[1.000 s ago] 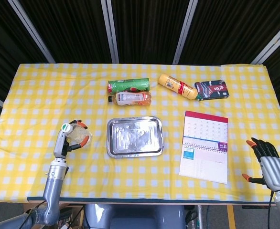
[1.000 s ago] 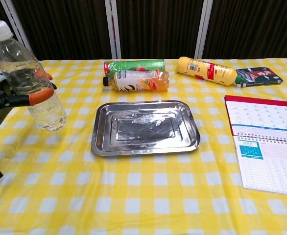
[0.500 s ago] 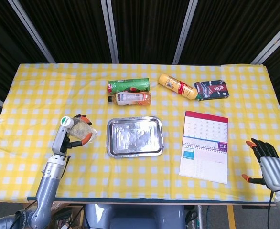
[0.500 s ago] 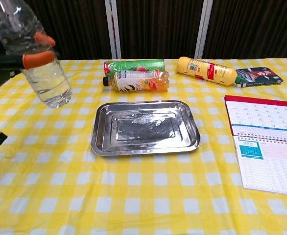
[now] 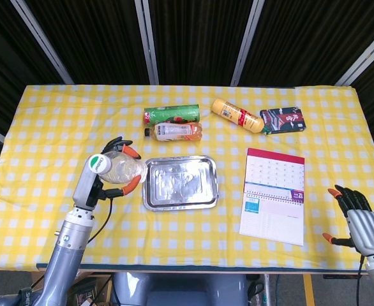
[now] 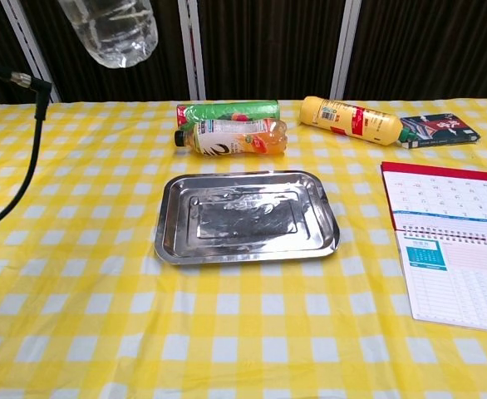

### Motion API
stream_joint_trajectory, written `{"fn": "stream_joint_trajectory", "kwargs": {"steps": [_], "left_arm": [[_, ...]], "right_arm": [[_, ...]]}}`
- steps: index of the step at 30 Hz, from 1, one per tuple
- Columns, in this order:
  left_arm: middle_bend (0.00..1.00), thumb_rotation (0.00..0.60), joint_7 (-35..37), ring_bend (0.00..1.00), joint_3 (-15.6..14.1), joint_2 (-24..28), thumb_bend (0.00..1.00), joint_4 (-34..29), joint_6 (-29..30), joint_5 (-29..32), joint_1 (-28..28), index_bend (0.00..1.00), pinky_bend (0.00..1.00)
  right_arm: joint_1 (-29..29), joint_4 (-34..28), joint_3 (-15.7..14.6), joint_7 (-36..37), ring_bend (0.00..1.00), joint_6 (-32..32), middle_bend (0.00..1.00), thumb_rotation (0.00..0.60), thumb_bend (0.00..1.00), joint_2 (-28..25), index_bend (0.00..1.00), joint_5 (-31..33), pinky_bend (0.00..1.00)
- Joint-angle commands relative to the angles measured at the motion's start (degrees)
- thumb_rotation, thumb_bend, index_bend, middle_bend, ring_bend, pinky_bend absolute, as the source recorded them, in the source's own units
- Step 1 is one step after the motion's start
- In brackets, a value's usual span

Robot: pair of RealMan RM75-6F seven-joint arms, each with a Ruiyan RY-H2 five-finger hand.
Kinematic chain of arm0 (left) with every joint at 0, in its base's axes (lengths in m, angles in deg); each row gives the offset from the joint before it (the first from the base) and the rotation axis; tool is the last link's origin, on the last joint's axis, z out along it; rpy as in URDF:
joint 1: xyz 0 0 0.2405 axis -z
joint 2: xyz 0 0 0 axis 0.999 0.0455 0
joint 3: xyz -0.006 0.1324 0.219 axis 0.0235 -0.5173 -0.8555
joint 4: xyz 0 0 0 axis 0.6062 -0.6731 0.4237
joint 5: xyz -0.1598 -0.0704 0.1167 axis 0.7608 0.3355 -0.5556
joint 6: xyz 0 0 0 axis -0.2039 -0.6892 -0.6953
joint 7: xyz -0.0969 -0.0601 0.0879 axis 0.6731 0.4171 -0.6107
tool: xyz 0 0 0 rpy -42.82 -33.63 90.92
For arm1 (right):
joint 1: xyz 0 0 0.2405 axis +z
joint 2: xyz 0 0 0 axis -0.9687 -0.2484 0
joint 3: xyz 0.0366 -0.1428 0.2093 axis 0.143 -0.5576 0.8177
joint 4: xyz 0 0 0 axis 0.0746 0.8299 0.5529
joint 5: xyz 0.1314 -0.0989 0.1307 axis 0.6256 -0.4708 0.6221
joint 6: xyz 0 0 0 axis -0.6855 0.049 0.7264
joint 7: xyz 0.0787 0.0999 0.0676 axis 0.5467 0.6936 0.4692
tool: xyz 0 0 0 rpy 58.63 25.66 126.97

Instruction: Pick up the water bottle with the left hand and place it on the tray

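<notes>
My left robot hand [image 5: 104, 178] grips the water bottle [image 5: 115, 169] in the air, just left of the tray [image 5: 180, 183] at mid-desk. Behind the tray lie a green can [image 5: 172, 115] and an orange bottle [image 5: 173, 131]. My right robot hand [image 5: 363, 223] hangs spread and empty near the desk's front right corner.

No readable text

You can see printing on the calendar [image 5: 274, 194], the orange bottle [image 6: 232, 137] and the yellow bottle [image 6: 350, 120], but it is too small to read.
</notes>
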Motion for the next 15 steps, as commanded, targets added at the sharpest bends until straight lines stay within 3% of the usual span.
{"fn": "stream_joint_trajectory", "kwargs": {"steps": [1,5,15], "left_arm": [[0.76,0.6,2.0,0.2,-0.49,1.24,0.51,0.65,0.05,1.11,-0.95,0.76,0.08],[0.76,0.6,5.4,0.2,-1.57,2.26,0.51,4.33,-0.94,2.27,-2.08,0.76,0.08],[0.76,0.6,21.9,0.2,-6.13,1.53,0.51,24.1,-10.6,4.83,-3.93,0.76,0.08]], "right_arm": [[0.01,0.02,-0.06,-0.05,0.0,-0.1,0.07,0.6,0.16,0.02,0.13,-0.02,0.0],[0.05,0.03,-0.04,-0.1,0.0,-0.26,0.07,0.6,0.16,-0.02,0.13,0.15,0.0],[0.05,0.04,0.01,-0.25,0.0,-0.42,0.07,0.6,0.16,-0.01,0.13,0.44,0.0]]}}
